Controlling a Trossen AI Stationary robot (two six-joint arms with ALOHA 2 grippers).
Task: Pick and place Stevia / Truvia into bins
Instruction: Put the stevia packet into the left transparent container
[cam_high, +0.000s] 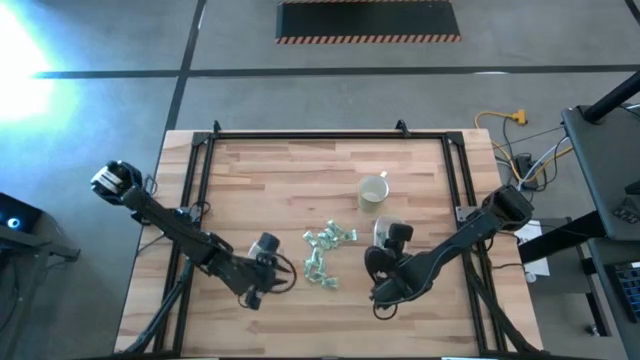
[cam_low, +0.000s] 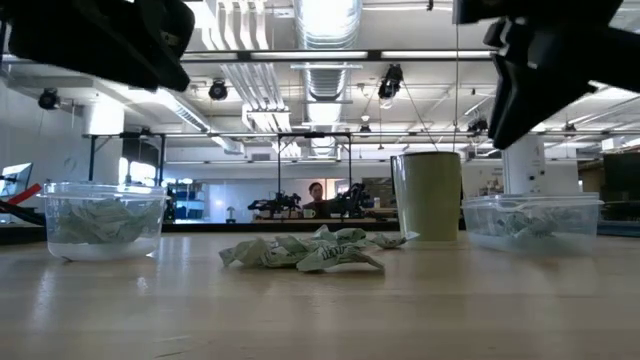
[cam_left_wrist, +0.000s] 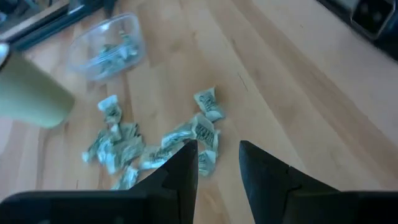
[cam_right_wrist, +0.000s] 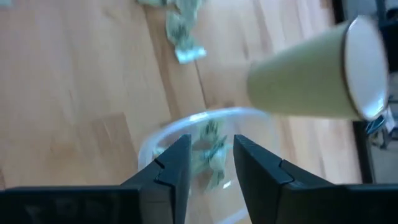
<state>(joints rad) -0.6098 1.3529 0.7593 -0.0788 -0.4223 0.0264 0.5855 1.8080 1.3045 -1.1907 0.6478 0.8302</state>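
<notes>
A wooden bench (cam_high: 260, 170) holds everything. My right gripper (cam_right_wrist: 211, 163) hangs directly above the clear tub (cam_right_wrist: 205, 134) on the right, its fingers parted with nothing between them; packets already lie inside. A cream mug (cam_high: 373, 190) stands just beyond that tub. My left gripper (cam_left_wrist: 217, 163), also parted and empty, hovers beside a second tub (cam_low: 103, 220) on the left. The loose packets (cam_high: 326, 255) lie in a small heap at the middle, between both arms, roughly equally near each and strung from far to near.
</notes>
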